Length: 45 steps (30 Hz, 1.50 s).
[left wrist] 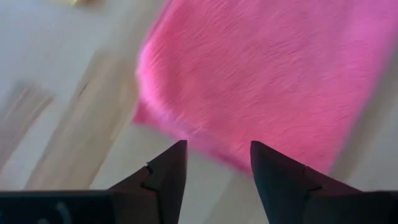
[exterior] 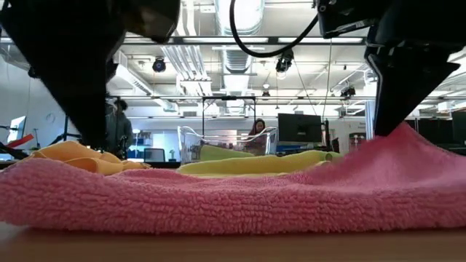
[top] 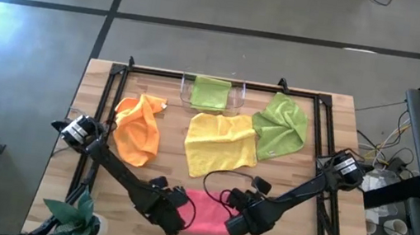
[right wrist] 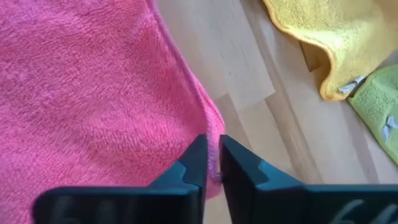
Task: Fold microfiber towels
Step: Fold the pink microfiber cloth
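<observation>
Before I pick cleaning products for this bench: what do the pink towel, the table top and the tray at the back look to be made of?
The pink towel looks like soft plush microfiber, matte; its fuzzy looped pile shows plainly in the low view. The table top looks like pale wood, judging by its grain and plank seams. The tray seems to be clear, glossy plastic, since the lime green towel shows through it.
</observation>
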### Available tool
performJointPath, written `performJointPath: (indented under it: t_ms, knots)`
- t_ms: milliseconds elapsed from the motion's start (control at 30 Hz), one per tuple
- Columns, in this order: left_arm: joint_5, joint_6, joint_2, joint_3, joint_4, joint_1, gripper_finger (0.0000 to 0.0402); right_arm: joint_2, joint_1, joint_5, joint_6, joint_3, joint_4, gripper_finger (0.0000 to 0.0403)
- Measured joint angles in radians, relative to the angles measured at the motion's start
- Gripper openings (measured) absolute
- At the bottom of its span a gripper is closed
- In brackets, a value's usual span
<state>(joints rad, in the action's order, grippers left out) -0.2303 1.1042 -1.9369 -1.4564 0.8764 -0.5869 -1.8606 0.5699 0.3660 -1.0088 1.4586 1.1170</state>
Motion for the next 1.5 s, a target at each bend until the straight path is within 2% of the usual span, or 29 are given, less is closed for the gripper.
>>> performJointPath:
  t_ms: [133, 367, 667, 833, 1033, 1167, 1333, 1500]
  knots:
    - [-0.047, -0.087, -0.004, 0.005, -0.121, 0.002, 0.0161, 0.001, -0.017, 0.0, 0.0, 0.0, 0.015, 0.0085]
    - [-0.082, -0.124, -0.025, 0.017, -0.161, 0.032, 0.0161, 0.058, 0.0, -0.031, -0.039, 0.024, 0.162, 0.0127]
    - [-0.018, -0.062, -0.03, 0.123, -0.335, 0.032, 0.0158, 0.123, 0.1, -0.026, -0.125, 0.024, 0.156, 0.0126]
    - [-0.017, -0.04, -0.03, 0.164, -0.336, 0.038, 0.012, 0.113, 0.126, -0.026, -0.128, 0.016, 0.127, 0.0118]
    - [-0.026, -0.183, -0.023, 0.188, -0.267, 0.069, 0.0065, 0.112, 0.131, -0.025, -0.161, 0.003, 0.115, 0.011]
    - [-0.073, -0.289, -0.023, 0.194, -0.144, 0.116, 0.0041, 0.112, 0.131, -0.025, -0.161, 0.003, 0.111, 0.0107]
    - [-0.098, -0.329, -0.008, 0.196, 0.034, 0.186, 0.0028, 0.112, 0.13, -0.025, -0.161, 0.003, 0.108, 0.0109]
    - [-0.092, -0.327, 0.057, 0.168, 0.043, 0.203, 0.0027, 0.112, 0.13, -0.025, -0.162, 0.003, 0.107, 0.0105]
